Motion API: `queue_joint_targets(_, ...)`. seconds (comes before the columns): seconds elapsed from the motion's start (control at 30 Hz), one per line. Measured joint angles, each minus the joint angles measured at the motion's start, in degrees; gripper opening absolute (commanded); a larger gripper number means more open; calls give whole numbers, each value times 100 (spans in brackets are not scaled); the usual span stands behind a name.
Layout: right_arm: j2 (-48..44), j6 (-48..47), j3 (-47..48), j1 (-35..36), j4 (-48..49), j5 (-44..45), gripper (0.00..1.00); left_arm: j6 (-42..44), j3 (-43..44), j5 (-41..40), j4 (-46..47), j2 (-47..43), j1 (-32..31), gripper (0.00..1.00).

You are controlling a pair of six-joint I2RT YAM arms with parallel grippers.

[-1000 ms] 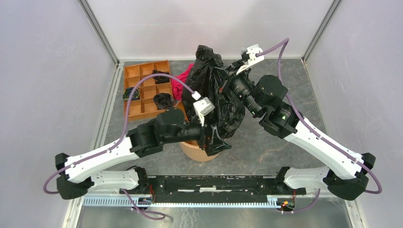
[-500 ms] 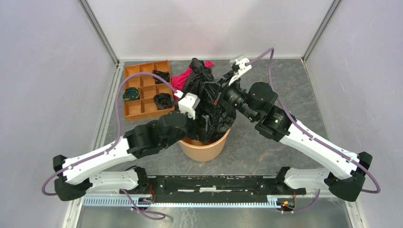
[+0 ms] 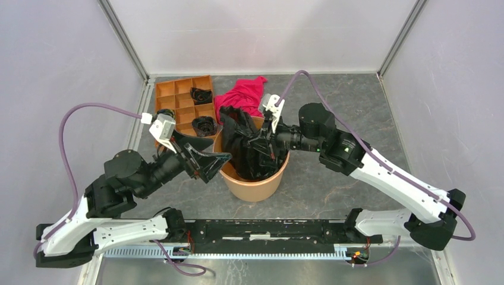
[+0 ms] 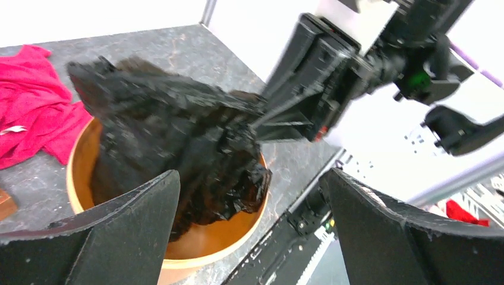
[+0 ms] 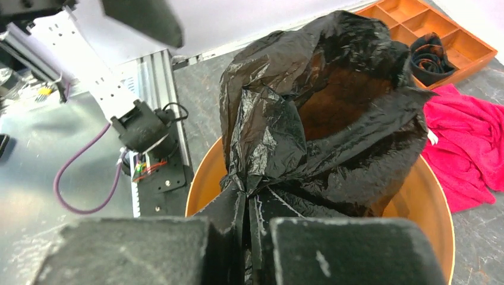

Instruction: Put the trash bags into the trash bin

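Note:
The big black trash bag (image 3: 242, 141) stands crumpled in the orange-brown trash bin (image 3: 254, 189), its top sticking up above the rim. My right gripper (image 3: 263, 144) is shut on a bunched fold of the bag over the bin's mouth; in the right wrist view the fingers (image 5: 246, 202) pinch the film of the bag (image 5: 324, 113) above the bin rim (image 5: 201, 178). My left gripper (image 3: 205, 163) is open and empty just left of the bin. In the left wrist view its open gripper (image 4: 251, 175) frames the bag (image 4: 178, 136) and the bin (image 4: 208, 252).
A red-pink cloth (image 3: 242, 94) lies behind the bin. A flat orange tray (image 3: 178, 113) with square compartments sits at the back left and holds small black items (image 3: 204, 124). The arms' base rail (image 3: 267, 228) runs along the near edge.
The bag has come down from above into the bin, carried by my right gripper. My left gripper has stayed open and drawn back to the left.

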Motion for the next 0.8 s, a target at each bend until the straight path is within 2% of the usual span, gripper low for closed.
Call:
queue_joint_targets(0.1,-219,-55,-70,2,-92,-282,4,-149,-35,-575,94,26,0,100)
queue_joint_targets(0.23,-461,2,-212,2,103,-446,0,-374,-232,-1255,138,216,2,100)
queue_joint_targets(0.43,365,151,-361,7,356,-155,0,-391,195,-1602,-225,1084,0,100)
queue_joint_targets(0.6,918,310,-855,-4,39,109,0,-595,210,-1801,-649,1226,0,99)
queue_joint_targets(0.7,807,313,-855,-4,-83,317,0,-664,367,-2022,-1027,1360,0,95)
queue_joint_targets(0.8,350,337,-863,-4,-44,481,0,-673,774,-2406,-1453,1692,0,84)
